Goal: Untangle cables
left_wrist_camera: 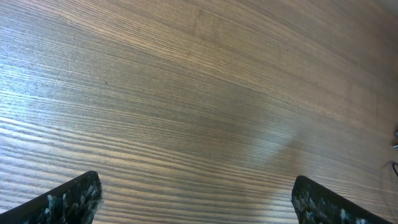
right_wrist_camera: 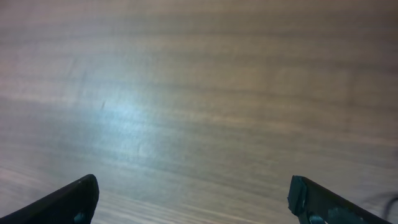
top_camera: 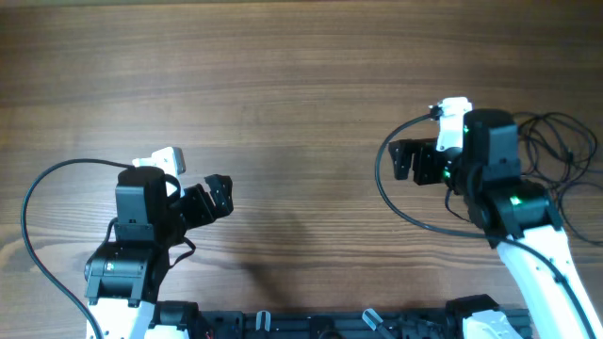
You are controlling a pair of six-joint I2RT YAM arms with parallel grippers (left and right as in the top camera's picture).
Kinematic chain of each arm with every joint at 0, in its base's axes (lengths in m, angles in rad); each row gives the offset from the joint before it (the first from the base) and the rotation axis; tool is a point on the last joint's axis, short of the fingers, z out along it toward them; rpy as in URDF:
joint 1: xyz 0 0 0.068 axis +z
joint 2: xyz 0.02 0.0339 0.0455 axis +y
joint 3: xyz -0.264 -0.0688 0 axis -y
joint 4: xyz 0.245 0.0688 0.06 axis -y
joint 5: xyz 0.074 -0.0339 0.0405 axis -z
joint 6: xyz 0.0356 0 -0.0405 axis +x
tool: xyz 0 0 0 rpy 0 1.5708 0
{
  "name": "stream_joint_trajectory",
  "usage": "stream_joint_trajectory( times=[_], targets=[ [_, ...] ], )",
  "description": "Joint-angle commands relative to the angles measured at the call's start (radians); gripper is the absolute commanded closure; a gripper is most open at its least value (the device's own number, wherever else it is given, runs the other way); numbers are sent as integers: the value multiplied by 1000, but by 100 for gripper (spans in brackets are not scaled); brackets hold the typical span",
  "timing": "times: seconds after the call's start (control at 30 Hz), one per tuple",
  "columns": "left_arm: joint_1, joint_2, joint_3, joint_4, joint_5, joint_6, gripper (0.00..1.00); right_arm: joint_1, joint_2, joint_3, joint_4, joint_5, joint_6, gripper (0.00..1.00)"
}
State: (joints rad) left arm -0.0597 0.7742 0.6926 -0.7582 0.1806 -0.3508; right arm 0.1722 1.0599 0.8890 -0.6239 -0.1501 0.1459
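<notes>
wood table point(top_camera: 301, 75) carries cables point(top_camera: 568, 141) looped at the overhead frame's right edge, behind right gripper point(top_camera: 406, 162); it and left gripper point(top_camera: 223, 195) gape wide, empty, likely poised to start

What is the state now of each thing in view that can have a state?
left hand: open, empty, over bare wood.
right hand: open, empty, not touching the cables.
cables: lying in overlapping loops on the table, not held.
</notes>
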Motion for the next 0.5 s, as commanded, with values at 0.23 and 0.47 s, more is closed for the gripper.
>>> stream_joint_trajectory(
  times=[0.23, 0.47],
  targets=[
    [-3, 1, -10, 3, -10, -8, 0, -3, -294, -2, 1, 160, -9, 0],
    [-3, 1, -10, 3, -10, -8, 0, -15, -503, -142, 208, 161, -145, 0]
  ],
)
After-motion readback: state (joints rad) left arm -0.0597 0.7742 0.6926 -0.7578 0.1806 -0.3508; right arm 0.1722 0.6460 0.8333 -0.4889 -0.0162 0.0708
